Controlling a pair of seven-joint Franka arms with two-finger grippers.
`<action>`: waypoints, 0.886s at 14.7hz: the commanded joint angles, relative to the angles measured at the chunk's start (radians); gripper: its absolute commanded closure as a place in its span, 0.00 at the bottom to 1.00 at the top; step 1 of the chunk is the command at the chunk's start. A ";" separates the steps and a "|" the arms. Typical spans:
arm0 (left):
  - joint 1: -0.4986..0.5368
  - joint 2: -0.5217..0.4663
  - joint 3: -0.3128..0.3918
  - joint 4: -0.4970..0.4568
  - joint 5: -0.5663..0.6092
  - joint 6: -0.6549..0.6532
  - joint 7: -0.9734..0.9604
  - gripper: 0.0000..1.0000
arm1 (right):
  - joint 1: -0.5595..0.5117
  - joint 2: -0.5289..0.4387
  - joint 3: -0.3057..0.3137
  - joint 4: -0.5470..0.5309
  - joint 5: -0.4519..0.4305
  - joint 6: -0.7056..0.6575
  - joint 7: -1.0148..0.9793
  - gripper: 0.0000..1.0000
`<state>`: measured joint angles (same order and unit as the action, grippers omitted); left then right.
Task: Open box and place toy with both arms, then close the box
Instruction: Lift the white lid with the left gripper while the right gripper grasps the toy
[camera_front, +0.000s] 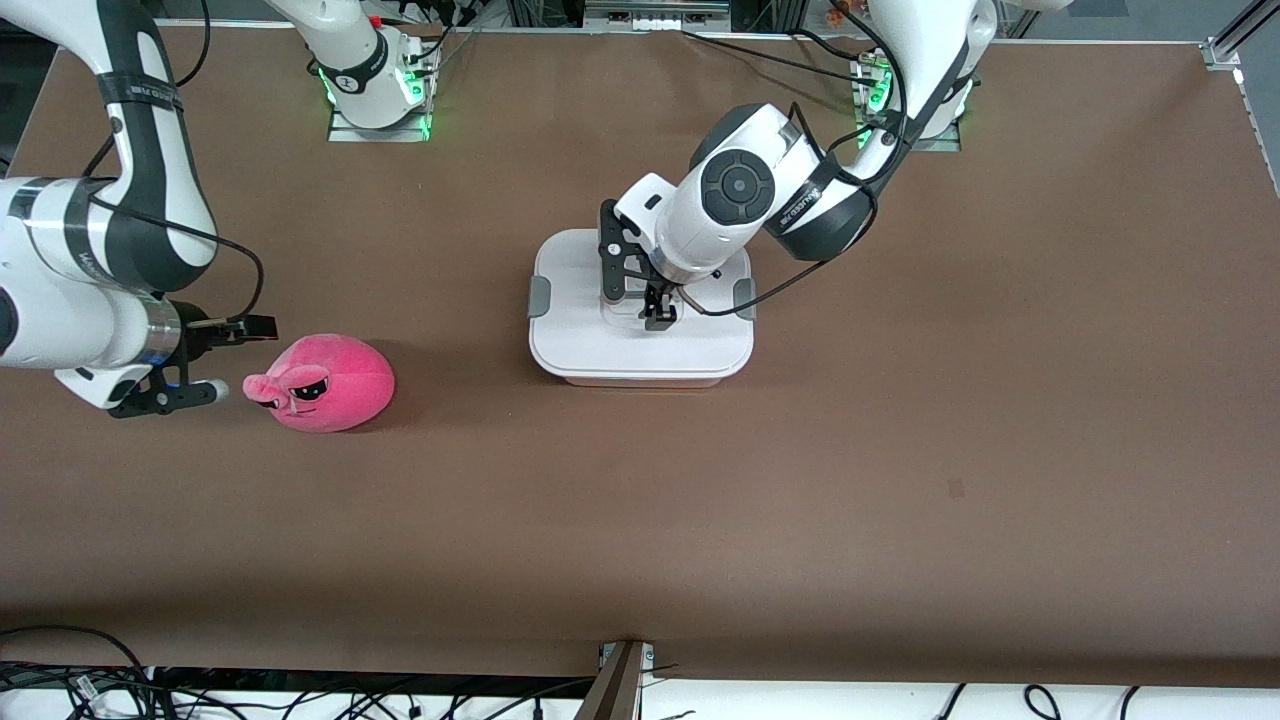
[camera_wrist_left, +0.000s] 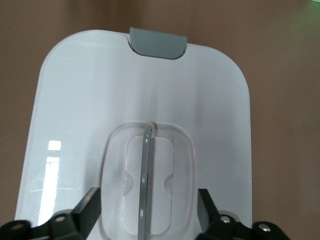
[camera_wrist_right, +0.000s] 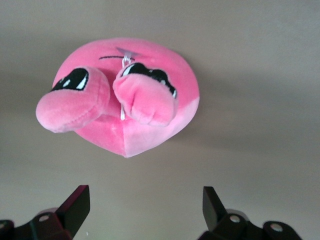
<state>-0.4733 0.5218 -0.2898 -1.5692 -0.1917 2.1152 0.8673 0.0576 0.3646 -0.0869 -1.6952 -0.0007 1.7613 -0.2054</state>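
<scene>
Nearest me lies the round hot-pink plush pig (camera_front: 330, 384), my right gripper (camera_front: 222, 358) spread wide just beside it. My left gripper (camera_front: 655, 312) straddles, fingers apart, the clear handle (camera_wrist_left: 147, 180) on the still-lidded pale pink plastic box (camera_front: 640, 310). I judge opening comes next: close on the handle, then lift.

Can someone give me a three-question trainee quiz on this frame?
1. True or false: the lid is off the box.
2. Which gripper is over the lid handle? A) left B) right
3. Fill in: the right gripper is open beside the ____.

Key:
1. False; the lid sits on the box.
2. A; the left gripper is open, with a finger on each side of the handle.
3. pig, which lies on the table toward the right arm's end.
</scene>
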 joint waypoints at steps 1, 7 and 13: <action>-0.004 -0.002 0.003 -0.020 -0.017 0.014 0.052 0.74 | -0.002 -0.042 0.003 -0.086 0.008 0.053 -0.040 0.00; -0.010 -0.002 0.001 -0.015 0.037 0.054 0.053 1.00 | -0.001 -0.042 0.030 -0.198 0.010 0.219 -0.071 0.00; 0.008 -0.060 -0.028 0.014 0.037 0.000 0.237 1.00 | -0.002 -0.029 0.041 -0.225 0.010 0.335 -0.116 0.28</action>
<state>-0.4768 0.5082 -0.3000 -1.5724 -0.1670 2.1379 1.0424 0.0587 0.3575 -0.0488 -1.8925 -0.0006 2.0608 -0.2718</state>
